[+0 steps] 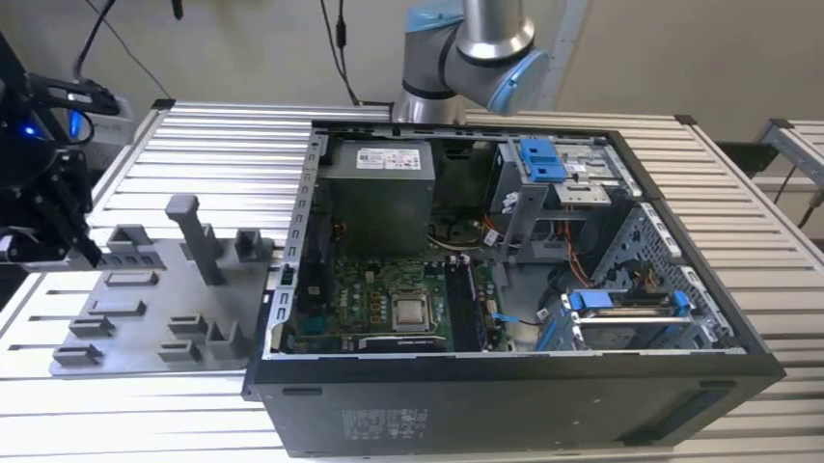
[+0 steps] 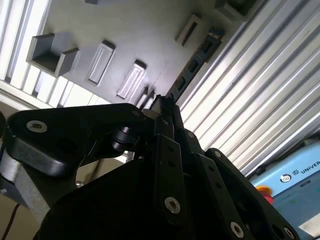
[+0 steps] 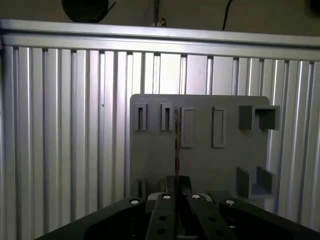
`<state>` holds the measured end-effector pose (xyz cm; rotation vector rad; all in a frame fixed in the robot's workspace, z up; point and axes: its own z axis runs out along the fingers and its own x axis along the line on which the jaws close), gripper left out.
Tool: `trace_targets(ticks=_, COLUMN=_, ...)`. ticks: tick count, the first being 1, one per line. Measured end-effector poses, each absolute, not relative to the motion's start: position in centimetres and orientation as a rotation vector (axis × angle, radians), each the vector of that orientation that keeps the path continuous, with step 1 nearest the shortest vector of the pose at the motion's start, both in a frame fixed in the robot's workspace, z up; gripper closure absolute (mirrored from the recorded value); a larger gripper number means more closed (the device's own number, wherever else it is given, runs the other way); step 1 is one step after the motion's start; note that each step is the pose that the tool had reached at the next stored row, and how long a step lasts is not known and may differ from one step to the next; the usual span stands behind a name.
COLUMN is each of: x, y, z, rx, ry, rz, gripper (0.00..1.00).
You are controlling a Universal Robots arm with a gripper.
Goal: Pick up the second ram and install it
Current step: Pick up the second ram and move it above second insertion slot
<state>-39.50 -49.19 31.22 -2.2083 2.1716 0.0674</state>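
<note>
1 arm, exterior view: the gripper (image 1: pixel 85 253) hangs at the exterior view's left, over the far-left part of the grey tray (image 1: pixel 129 323) on the slatted table (image 1: pixel 219 135). It is well apart from the open computer case (image 1: pixel 721 328).
Board, exterior view: the motherboard (image 1: pixel 373 289) lies bare inside the case. Dark memory slots (image 1: pixel 461 299) run along its right side, and whether any is filled I cannot tell.
Pincer, second wrist view: the gripper (image 2: pixel 165 102) is pressed together on 1 end of the second ram (image 2: pixel 197 57).
Ram, second wrist view: a long dark strip with small chips sticks out past the tips, over the tray, just inside its edge.
Ram, first wrist view: seen edge-on, the second ram (image 3: pixel 176 142) is a thin line from the gripper (image 3: pixel 177 181) out over the tray, between 2 of its narrow pockets.
Done: the pick-up looks complete, stick in the grip by the tray.
Left: the carry to the case and the seating in a slot are not yet done.
</note>
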Motion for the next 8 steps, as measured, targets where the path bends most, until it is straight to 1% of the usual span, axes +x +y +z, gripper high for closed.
trace_targets(ticks=8, x=-39.50, y=-49.19, z=31.98, rx=-2.208, ry=2.172, rz=0.067, gripper=0.86)
